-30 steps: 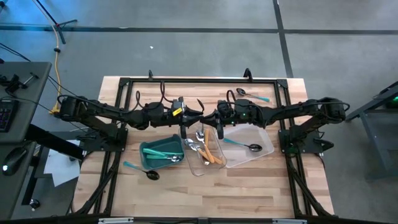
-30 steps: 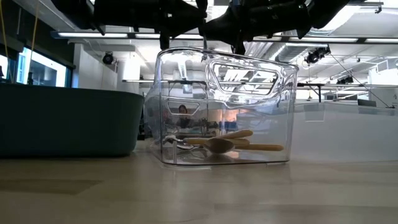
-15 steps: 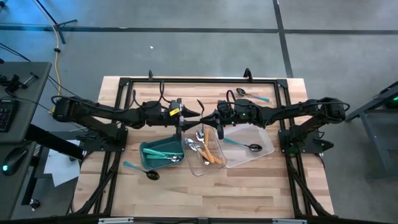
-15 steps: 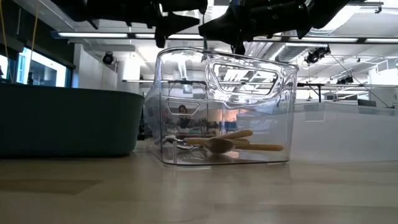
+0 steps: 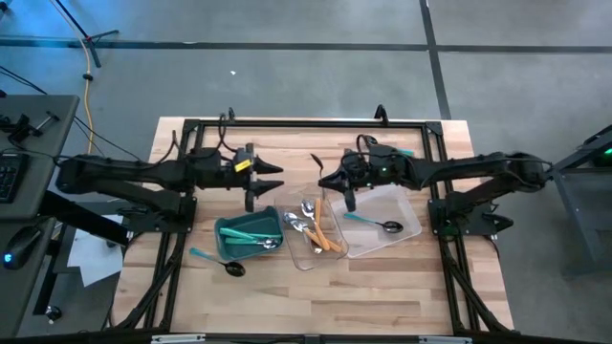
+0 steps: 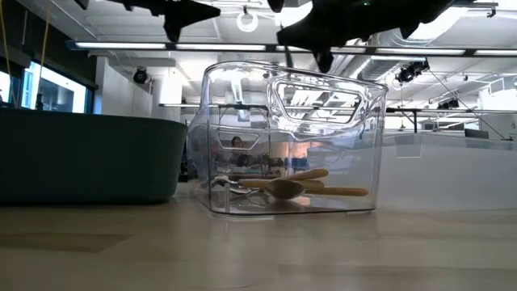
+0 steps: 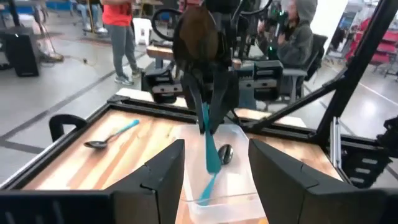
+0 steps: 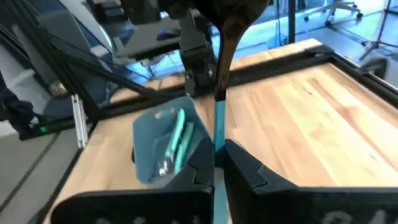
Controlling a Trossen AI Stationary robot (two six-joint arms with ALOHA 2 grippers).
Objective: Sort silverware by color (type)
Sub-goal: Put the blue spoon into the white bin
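One teal-handled spoon (image 8: 219, 81) upright, black bowl up, in right gripper (image 8: 216, 163).

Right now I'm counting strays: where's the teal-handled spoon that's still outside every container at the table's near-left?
In the high view, the teal-handled spoon lies on bare wood at the left, just in front of the teal bin.

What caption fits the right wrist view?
Right gripper shut on a teal-handled spoon, teal bin beyond.

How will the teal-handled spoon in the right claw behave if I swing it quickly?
Probably stiff: the teal-handled spoon has a slim handle running straight from the right claw to its dark head. Pinched on that narrow handle alone, it may pivot or slip in a fast swing. It looks light.
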